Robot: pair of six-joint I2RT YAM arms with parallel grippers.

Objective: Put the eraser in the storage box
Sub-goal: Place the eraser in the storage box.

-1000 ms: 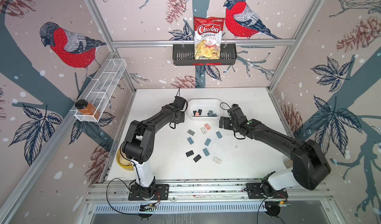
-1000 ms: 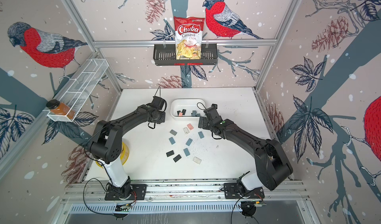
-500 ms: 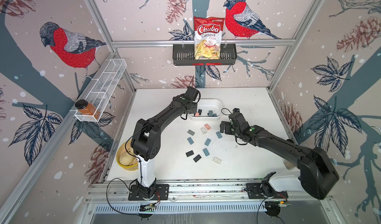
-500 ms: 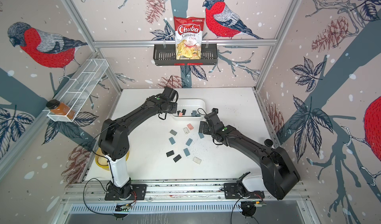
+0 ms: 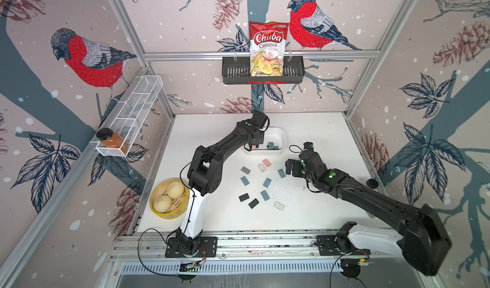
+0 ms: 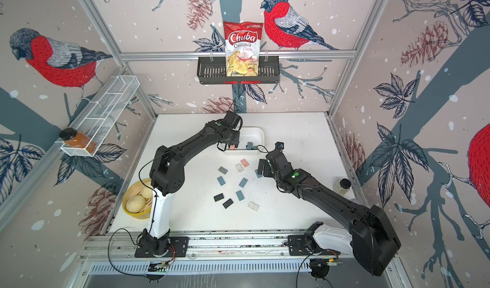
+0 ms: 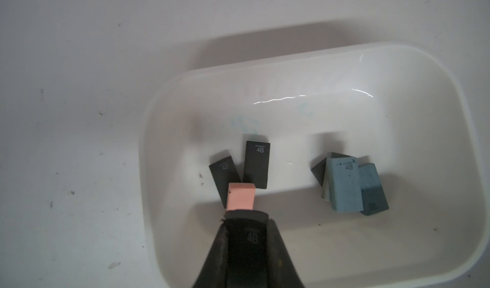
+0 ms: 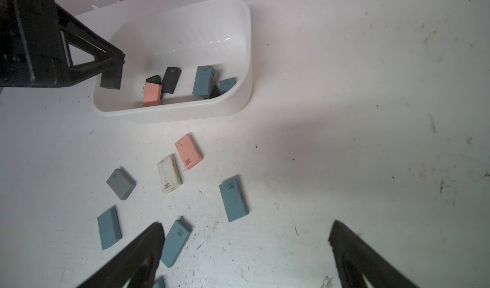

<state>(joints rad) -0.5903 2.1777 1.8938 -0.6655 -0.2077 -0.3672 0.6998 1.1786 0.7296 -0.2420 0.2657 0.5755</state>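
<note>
Black eraser [image 7: 252, 238] gripped, left jaws; right jaws wide

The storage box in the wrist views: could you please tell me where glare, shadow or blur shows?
Left wrist view: a thin glare streak crosses an inner wall of the storage box, a shadow band lies inside it, and the left hand with its black eraser looks soft. Right wrist view: a glint on the box wall; the open right hand is dark and blurred.
</note>
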